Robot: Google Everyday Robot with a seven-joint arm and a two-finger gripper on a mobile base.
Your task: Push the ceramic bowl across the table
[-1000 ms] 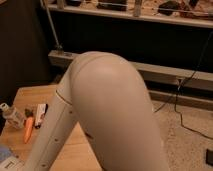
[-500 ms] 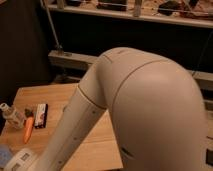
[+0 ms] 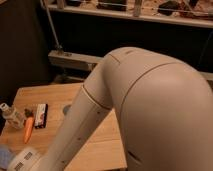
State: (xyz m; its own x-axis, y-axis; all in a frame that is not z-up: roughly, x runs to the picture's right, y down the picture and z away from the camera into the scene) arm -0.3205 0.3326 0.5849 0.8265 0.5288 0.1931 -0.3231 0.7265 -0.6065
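The table (image 3: 50,95) has a light wooden plank top and stands at the lower left. The ceramic bowl does not show; it is hidden or out of view. My large white arm (image 3: 150,110) fills the middle and right of the view, and its forearm (image 3: 75,130) slants down over the table to the bottom left corner. The gripper is not in view, below the frame's edge past the wrist (image 3: 22,161).
An orange carrot (image 3: 28,129), a small clear bottle (image 3: 11,114) and a mostly white packet (image 3: 41,116) lie near the table's left edge. A light-blue thing (image 3: 5,157) shows at the bottom left corner. A dark shelf unit (image 3: 125,30) stands behind the table.
My arm's elbow has swung right and fills more of the view. The forearm still slants over the table, and more of the table's far left top shows.
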